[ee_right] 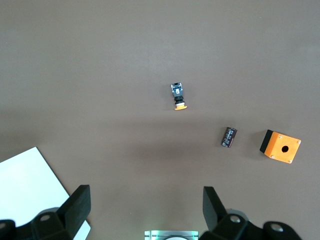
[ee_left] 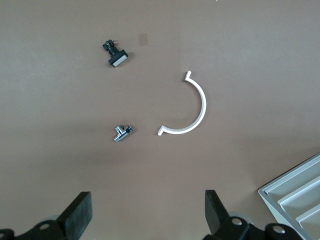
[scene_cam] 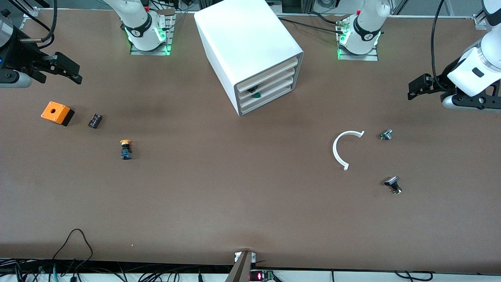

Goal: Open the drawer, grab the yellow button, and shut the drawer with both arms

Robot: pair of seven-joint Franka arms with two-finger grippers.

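Observation:
The white cabinet (scene_cam: 250, 47) stands mid-table between the arm bases. Its uppermost drawer (scene_cam: 270, 71) sits pushed in, flush with the three below. The button (scene_cam: 126, 150), with an orange-yellow cap on a black and blue body, lies on the bare table toward the right arm's end; it also shows in the right wrist view (ee_right: 178, 96). My right gripper (scene_cam: 64, 68) hovers open and empty over the right arm's end of the table, apart from the button; its jaws (ee_right: 146, 210) stand wide. My left gripper (scene_cam: 419, 86) hovers open and empty over the left arm's end (ee_left: 147, 215).
An orange cube with a hole (scene_cam: 57, 113) and a small dark cylinder (scene_cam: 95, 120) lie near the right gripper. A white curved strip (scene_cam: 344, 147), a small silver part (scene_cam: 386, 135) and a black-capped part (scene_cam: 393, 184) lie toward the left arm's end. Cables run along the table's near edge.

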